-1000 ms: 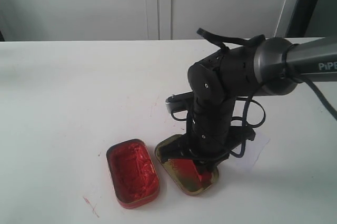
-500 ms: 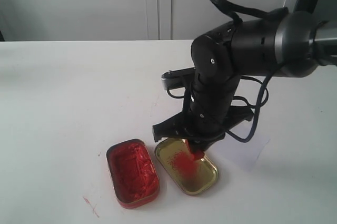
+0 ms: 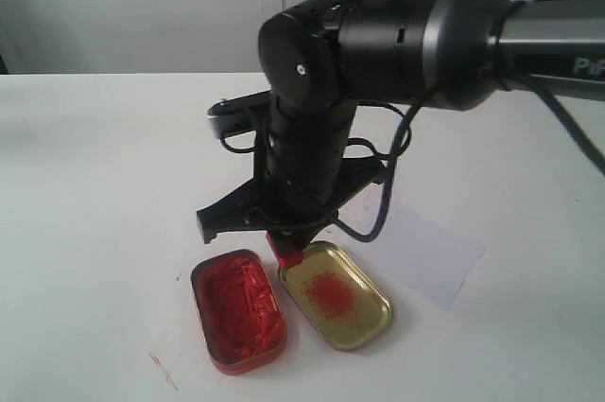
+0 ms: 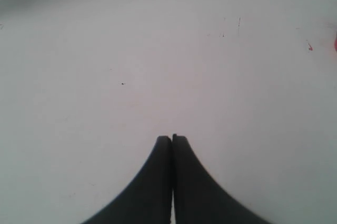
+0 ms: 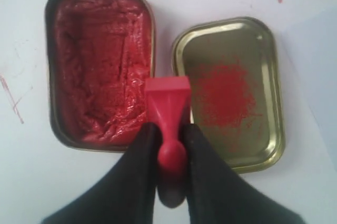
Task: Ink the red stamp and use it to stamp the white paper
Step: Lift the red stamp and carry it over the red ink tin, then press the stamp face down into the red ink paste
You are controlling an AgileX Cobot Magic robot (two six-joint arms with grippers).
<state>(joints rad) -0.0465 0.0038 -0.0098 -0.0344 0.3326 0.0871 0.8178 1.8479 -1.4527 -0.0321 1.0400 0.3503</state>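
Inking looks to be the step in hand: the right gripper, pinching the red stamp by its knob, must shift over the ink tin just beside it and press down.

The small red plastic stamp is one plain bright red from square base to knob, between the matte black fingers of the right claw; the left claw is the same black. At lower centre of the exterior frame, the rounded-rectangle tin of ink paste is glossy, lumpy deep red, and the gold tin lid beside it carries a speckled red smear in its middle. The thin white paper sheet, right of centre, looks faintly bluish against the white counter, which bears a few red flecks at lower left.
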